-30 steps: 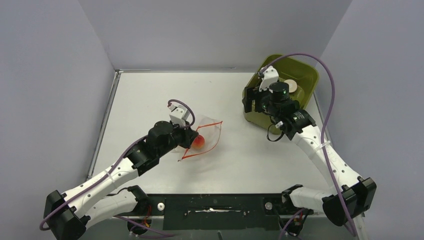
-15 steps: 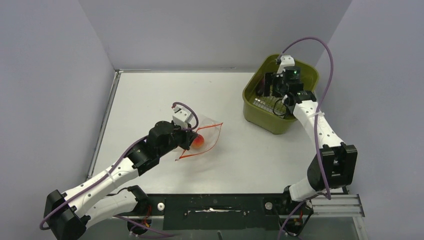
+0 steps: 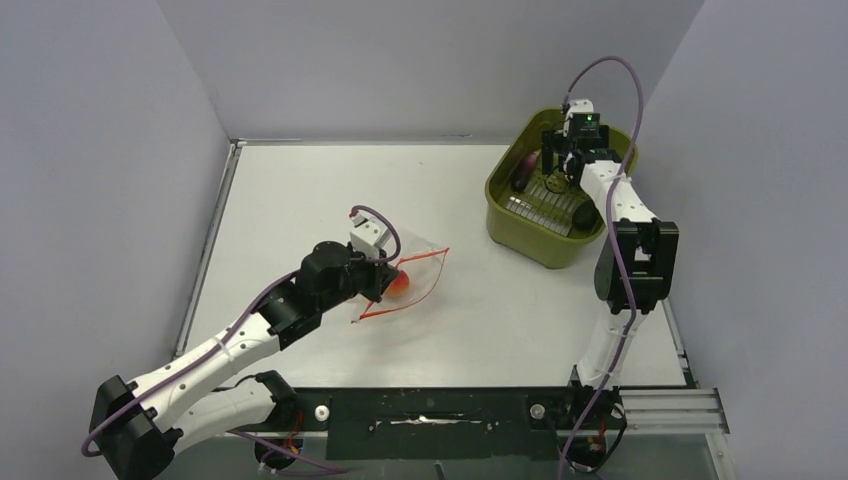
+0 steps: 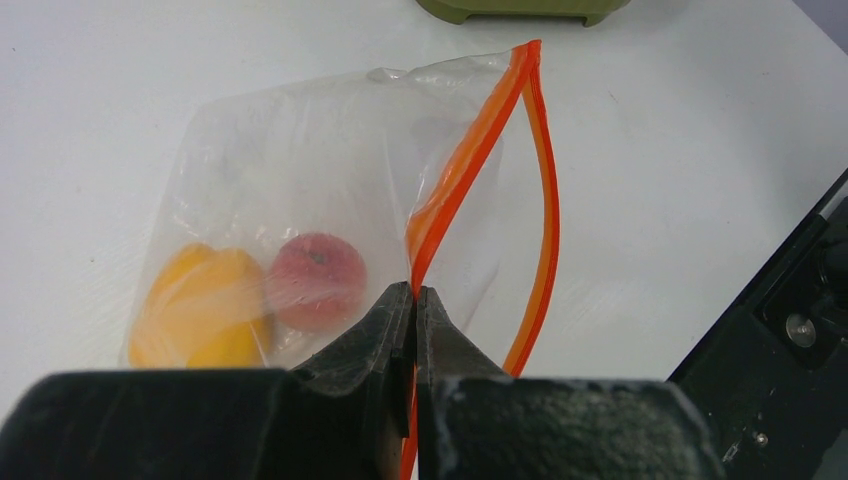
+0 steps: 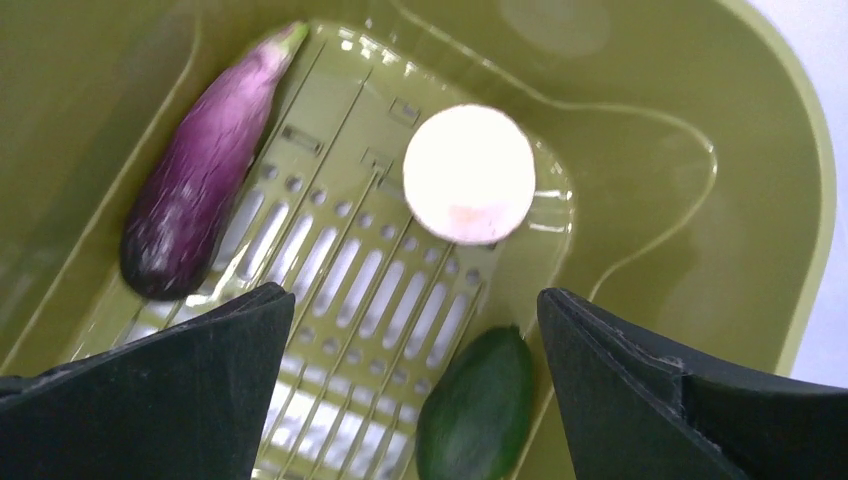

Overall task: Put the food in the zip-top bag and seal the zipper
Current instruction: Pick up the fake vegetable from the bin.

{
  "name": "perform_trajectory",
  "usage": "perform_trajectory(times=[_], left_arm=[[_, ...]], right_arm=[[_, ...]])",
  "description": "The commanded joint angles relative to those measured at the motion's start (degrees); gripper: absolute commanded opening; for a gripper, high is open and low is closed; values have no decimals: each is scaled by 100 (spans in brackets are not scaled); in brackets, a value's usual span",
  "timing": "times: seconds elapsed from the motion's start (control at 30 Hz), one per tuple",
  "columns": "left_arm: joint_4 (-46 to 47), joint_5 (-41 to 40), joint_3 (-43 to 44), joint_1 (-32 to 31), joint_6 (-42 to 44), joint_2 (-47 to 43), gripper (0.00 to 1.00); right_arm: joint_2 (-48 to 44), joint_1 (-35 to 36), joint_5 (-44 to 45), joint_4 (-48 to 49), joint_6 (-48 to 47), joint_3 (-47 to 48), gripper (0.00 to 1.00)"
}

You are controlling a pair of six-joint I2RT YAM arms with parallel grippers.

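Gaping at its orange zipper (image 4: 470, 165), the clear bag (image 4: 290, 170) holds pepper (image 4: 200, 305) and fruit (image 4: 318, 282).

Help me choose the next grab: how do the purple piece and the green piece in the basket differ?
Shape: the purple piece is long and tapered; the green piece is shorter and plumper. Place: the purple piece lies along the left wall of the basket; in the right wrist view, the green piece lies nearer the middle, between the fingers of the open right gripper. Both lie loose on the slotted floor, ungripped.
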Motion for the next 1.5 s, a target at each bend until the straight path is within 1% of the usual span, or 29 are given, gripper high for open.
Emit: perform_trajectory(times=[0.0, 0.1, 0.3, 0.5, 0.7, 0.83, 1.1, 1.33, 1.47], left_arm=[[442, 324, -85, 22, -5, -91, 0], [528, 441, -154, 19, -12, -166, 0], [360, 342, -93, 17, 84, -122, 0], [281, 283, -82, 19, 117, -150, 0], [341, 282, -49, 39, 174, -138, 0], [296, 326, -19, 39, 174, -75, 0], [278, 282, 2, 39, 184, 38, 0], [294, 275, 15, 48, 183, 124, 0], [296, 306, 35, 48, 183, 202, 0]], right_arm=[[497, -176, 252, 47, -103, 898, 98], [932, -222, 342, 44, -154, 1275, 97], [1657, -277, 321, 33, -247, 1950, 98], [2138, -310, 662, 140, -384, 2350, 98], [2433, -373, 716, 206, -374, 2489, 98], [2521, -404, 887, 482, -457, 2355, 98], [2734, -465, 814, 640, -425, 2324, 98], [2830, -541, 504, 632, -404, 2308, 99], [2826, -623, 293, 649, -243, 2281, 99]])
